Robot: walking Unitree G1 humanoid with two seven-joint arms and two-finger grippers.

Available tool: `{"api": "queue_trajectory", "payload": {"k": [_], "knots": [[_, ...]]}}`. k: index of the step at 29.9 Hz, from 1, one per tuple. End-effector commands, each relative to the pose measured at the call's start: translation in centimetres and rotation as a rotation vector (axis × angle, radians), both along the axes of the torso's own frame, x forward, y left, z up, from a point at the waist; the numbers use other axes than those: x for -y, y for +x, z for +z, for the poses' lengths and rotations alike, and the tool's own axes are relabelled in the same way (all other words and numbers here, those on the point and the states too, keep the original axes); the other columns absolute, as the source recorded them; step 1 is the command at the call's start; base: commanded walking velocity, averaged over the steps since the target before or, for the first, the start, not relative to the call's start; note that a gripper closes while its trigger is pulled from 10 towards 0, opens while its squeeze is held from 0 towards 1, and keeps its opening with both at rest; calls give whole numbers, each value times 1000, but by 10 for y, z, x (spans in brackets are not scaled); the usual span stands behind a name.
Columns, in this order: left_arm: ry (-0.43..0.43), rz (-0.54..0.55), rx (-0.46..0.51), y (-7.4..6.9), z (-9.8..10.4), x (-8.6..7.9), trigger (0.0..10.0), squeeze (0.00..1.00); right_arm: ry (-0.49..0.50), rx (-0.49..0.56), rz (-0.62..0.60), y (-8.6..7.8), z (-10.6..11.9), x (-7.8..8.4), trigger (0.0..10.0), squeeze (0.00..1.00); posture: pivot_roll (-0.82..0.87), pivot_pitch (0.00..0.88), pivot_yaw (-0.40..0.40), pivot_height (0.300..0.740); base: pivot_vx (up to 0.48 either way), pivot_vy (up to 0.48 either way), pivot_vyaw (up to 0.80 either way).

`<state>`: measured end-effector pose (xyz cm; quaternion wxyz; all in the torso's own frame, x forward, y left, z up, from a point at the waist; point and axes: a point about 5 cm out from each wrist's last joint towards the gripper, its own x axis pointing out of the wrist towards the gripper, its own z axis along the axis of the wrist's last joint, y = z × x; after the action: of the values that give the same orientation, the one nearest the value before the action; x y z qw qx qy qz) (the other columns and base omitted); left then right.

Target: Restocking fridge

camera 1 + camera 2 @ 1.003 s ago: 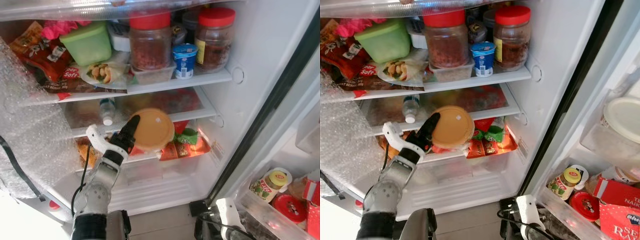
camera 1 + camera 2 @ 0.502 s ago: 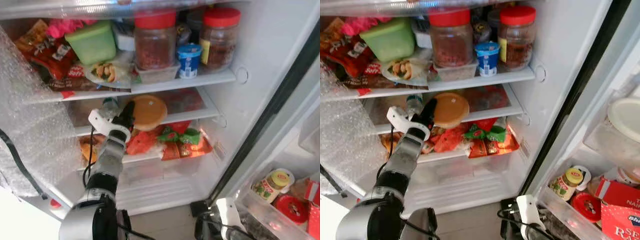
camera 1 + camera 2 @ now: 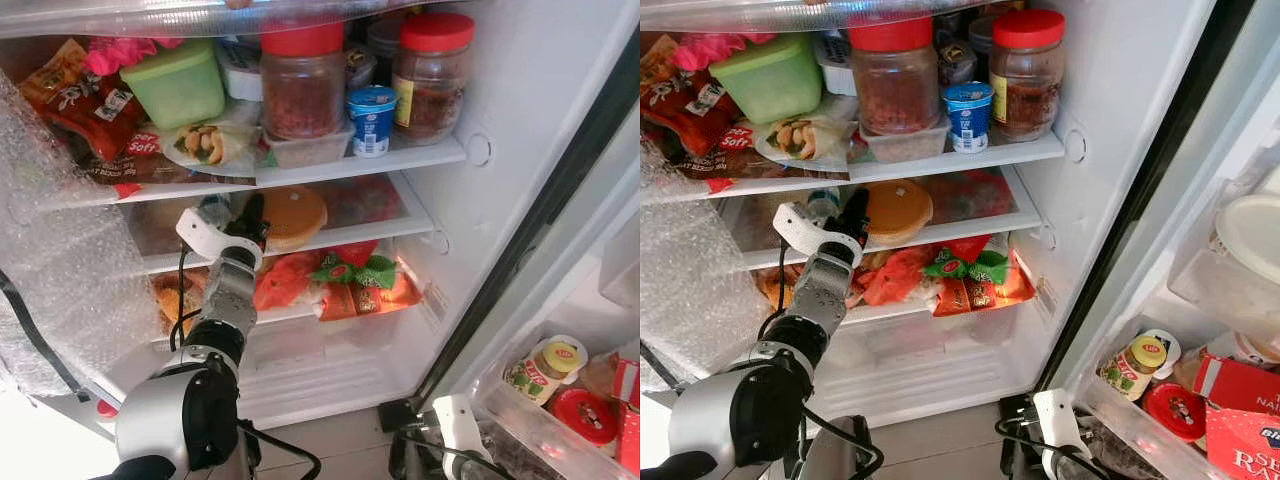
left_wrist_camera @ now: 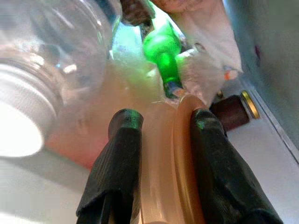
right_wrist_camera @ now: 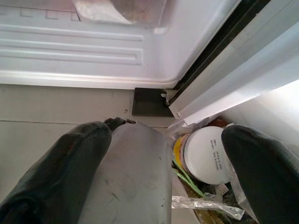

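Observation:
A round tan container with an orange lid (image 3: 292,214) lies on the fridge's middle glass shelf (image 3: 390,226). My left gripper (image 3: 256,214) reaches into that shelf and is shut on the container's left edge. In the left wrist view the two black fingers (image 4: 122,154) pinch the container's rim (image 4: 167,163) between them. A clear water bottle (image 3: 212,208) with a white cap (image 4: 18,121) lies just left of the gripper. My right gripper (image 5: 166,133) hangs open low by the fridge's foot, holding nothing.
The top shelf holds two red-lidded jars (image 3: 300,85), a yogurt cup (image 3: 371,120), a green box (image 3: 180,85) and snack bags. Red and green packets (image 3: 340,285) crowd the lower shelf. Bubble wrap (image 3: 60,280) hangs at left. Door rack (image 3: 500,405) holds jars at right.
My left gripper has carried the container further in, onto the middle shelf, still shut on it. The right arm has stayed put.

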<state>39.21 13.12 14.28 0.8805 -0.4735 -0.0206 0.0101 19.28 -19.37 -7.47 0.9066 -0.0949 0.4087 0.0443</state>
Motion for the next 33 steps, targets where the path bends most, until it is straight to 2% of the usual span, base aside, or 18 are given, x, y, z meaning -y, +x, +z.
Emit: {"api": "queue_trajectory", "payload": {"k": [1, 8, 9, 10, 11, 12, 28, 33], "knots": [[-5, 50, -13, 4, 8, -7, 10000, 0, 14, -208, 4, -49, -25, -6, 10000, 0, -79, 58, 41, 563, 0, 0, 0], [-21, 118, -45, 7, 13, -19, 10000, 0, 11, -211, 10, -50, -25, -6, 10000, 0, -82, 64, 42, 563, 0, 0, 0], [-17, 121, -44, 8, 14, -19, 10000, 145, 11, -212, 11, -50, -25, -6, 10000, 0, -82, 64, 42, 563, 0, 0, 0], [-17, 122, -44, 8, 14, -20, 10000, 145, 11, -212, 12, -50, -25, -6, 10000, 0, -81, 64, 42, 563, 0, 0, 0], [-18, 122, -45, 8, 15, -20, 10000, 851, 11, -212, 12, -50, -25, -6, 10000, 0, -81, 64, 42, 563, 0, 0, 0], [-19, 122, -46, 9, 15, -20, 10000, 1000, 11, -212, 13, -50, -25, -6, 10000, 0, -83, 65, 42, 563, 0, 0, 0], [-26, 115, 3, 11, 24, -19, 10000, 1000, 6, -212, 18, -50, -25, -5, 10000, 0, -76, 65, 41, 563, 0, 0, 0], [-58, 115, 24, 9, 22, -17, 10000, 1000, 6, -213, 27, -49, -25, -6, 10000, 0, -70, 65, 41, 563, 0, 0, 0]]}}
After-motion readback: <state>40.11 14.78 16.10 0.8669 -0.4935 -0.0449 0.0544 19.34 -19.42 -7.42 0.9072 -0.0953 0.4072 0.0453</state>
